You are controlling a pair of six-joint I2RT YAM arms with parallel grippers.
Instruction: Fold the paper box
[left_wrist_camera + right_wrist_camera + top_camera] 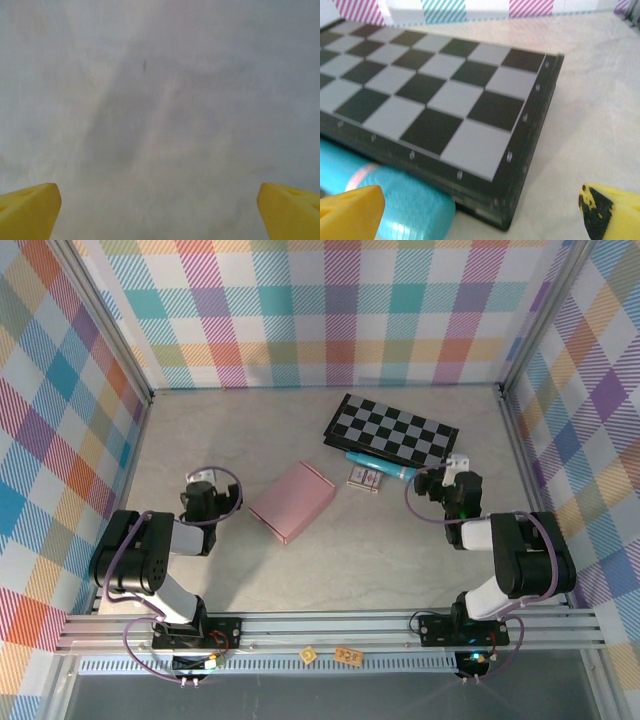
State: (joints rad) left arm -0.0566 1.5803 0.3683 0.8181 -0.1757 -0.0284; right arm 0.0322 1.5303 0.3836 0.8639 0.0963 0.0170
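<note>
My left tool (160, 214) and right tool (481, 212) are spread and empty, the paper box (292, 501) lies between them on the worktop (380, 565), and a one-sided push could skid or crush it.

Table (250, 440): pale grey, mottled surface. Paper box (292, 501), dusty pink, lies just 9 o'clock of centre. Checkered board (391, 428) lies at 1 o'clock. Teal tube (380, 466) lies against the board's 6 o'clock edge. Small printed card pack (364, 478) sits just beside the tube, 3 o'clock of the box.
</note>
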